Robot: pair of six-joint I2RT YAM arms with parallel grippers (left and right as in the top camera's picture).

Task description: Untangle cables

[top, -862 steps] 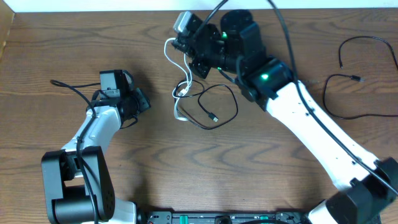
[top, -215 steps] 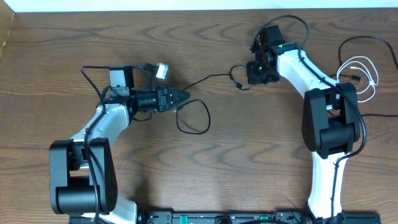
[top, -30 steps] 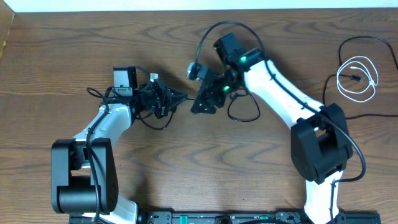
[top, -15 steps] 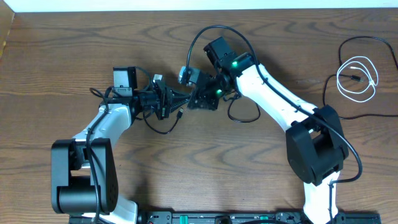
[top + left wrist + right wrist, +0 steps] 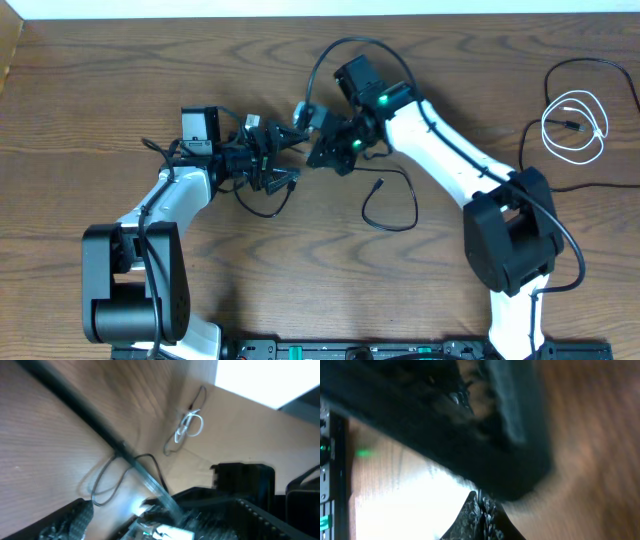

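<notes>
The black cable (image 5: 392, 206) lies as a loop right of centre, its plug end (image 5: 378, 184) free on the table. From the loop it runs left to my right gripper (image 5: 314, 158). The right wrist view shows that gripper (image 5: 481, 497) shut, with a thin strand at its tips. My left gripper (image 5: 294, 157) faces it from the left, jaws spread wide and empty. In the left wrist view the black cable (image 5: 95, 427) stretches diagonally past one finger (image 5: 75, 519). The white cable (image 5: 574, 122) lies coiled at the far right, apart from the black one.
A thin black wire (image 5: 590, 66) curves along the far right edge beside the white coil. Another black strand (image 5: 262, 208) arcs just below the left gripper. The right arm (image 5: 450, 160) crosses the table's middle right.
The left gripper has opened wide and the right gripper has shut. The black loop has dropped lower and spread out on the table, with its plug end now lying free.
</notes>
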